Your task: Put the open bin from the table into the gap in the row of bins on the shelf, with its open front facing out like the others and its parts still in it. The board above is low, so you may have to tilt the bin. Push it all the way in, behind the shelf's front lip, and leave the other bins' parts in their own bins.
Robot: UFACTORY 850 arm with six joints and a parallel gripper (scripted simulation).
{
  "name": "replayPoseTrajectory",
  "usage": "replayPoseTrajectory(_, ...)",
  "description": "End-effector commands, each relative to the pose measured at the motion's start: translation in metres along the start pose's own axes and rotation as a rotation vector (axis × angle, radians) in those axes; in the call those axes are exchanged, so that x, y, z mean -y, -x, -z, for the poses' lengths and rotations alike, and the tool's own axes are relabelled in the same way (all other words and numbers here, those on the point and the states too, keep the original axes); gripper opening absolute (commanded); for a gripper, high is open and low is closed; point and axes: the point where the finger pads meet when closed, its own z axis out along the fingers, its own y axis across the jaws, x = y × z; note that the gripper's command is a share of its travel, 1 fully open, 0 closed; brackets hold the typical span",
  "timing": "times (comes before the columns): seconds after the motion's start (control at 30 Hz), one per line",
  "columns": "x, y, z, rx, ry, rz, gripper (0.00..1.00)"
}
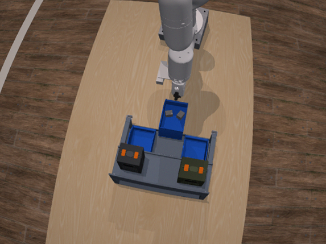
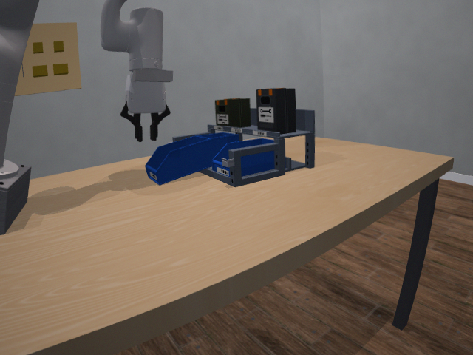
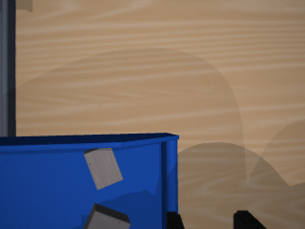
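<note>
The end effector [image 1: 176, 96] [image 2: 146, 138] [image 3: 205, 221] points straight down, partly open, with nothing between its fingertips.

Black case: from my exterior view I make out a wrench sign on the white label [image 2: 265, 115] of the black case [image 2: 286, 110].
Green case: a similar white label [image 2: 222, 119] on the green case [image 2: 240, 112]; its marks are too small for me.
Shelf and bin tags: marked, but I can't read them.
</note>
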Motion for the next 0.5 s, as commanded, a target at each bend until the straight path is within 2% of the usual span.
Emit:
replayPoseTrajectory(0.0,0.0004,0.0001,-0.0003,-0.006,-0.075,-0.002,0.34)
replayPoseTrajectory(0.2,0.0004,0.0001,-0.0003,-0.006,-0.075,-0.002,0.34)
replayPoseTrajectory(0.23,0.0011,0.0001,0.0003,-0.007,-0.021,0.000,0.34)
replayPoseTrajectory(0.37,0.0028,0.0000,0.0004,-0.006,-0.075,-0.002,0.34)
replayPoseTrajectory(0.47,0.0028,0.0000,0.0004,-0.006,-0.075,-0.002,0.34)
